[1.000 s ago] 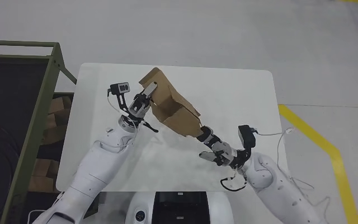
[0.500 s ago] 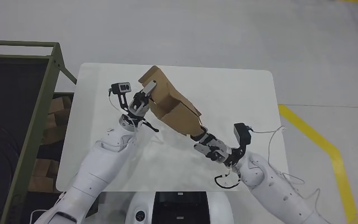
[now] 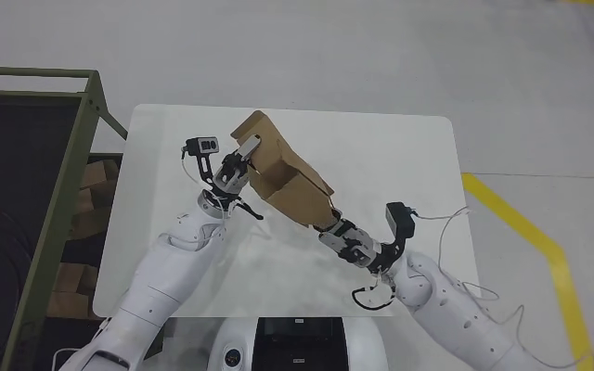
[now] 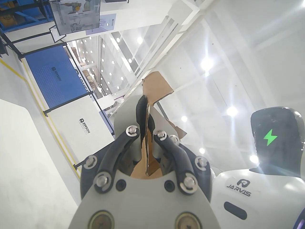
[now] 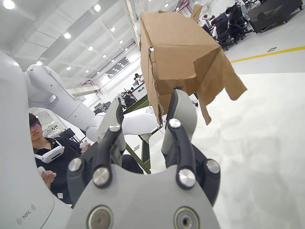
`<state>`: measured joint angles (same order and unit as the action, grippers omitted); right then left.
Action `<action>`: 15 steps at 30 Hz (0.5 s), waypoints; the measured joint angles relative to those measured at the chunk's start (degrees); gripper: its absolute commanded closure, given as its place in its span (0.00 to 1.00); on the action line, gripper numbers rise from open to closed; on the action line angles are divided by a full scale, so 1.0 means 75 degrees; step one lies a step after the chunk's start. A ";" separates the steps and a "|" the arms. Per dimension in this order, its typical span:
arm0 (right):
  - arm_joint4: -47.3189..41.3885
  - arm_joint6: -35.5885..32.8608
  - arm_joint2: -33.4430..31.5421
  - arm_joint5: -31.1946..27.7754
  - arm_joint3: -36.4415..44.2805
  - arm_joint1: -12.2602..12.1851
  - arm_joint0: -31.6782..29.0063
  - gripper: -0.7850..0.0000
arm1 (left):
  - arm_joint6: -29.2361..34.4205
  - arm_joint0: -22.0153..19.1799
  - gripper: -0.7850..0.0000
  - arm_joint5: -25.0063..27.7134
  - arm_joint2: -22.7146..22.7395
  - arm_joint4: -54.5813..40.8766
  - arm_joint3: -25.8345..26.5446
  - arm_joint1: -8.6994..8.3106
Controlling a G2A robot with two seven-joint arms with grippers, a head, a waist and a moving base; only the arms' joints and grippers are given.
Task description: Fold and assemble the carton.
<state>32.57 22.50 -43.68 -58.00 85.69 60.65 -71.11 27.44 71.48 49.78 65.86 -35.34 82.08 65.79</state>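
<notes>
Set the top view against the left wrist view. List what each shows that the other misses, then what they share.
Top view: the carton's full, half-opened shape, the right hand at its end nearer the robot, and a green rack off to one side.
Left wrist view: the left hand from close up, its fingers pinched shut on a cardboard edge, with ceiling lights behind.
Shared: the carton, and the left hand gripping it.
</notes>
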 measured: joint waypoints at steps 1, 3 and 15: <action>-0.0002 0.0022 0.0018 0.0000 -0.0016 0.0000 0.0015 0.60 | 0.0023 -0.0001 1.00 0.0006 0.0011 -0.0005 -0.0006 0.0008; -0.0003 0.0049 0.0040 0.0000 -0.0039 -0.0001 0.0037 0.62 | 0.0042 0.0003 1.00 0.0016 0.0027 -0.0016 -0.0014 0.0021; -0.0065 0.0201 0.0107 0.0000 -0.0148 -0.0014 0.0111 0.89 | 0.0161 0.0054 1.00 0.0028 0.0127 0.0035 -0.0004 0.0098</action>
<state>32.08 24.00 -42.88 -58.00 84.58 60.55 -70.28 28.65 71.88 49.98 66.81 -35.07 82.04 66.52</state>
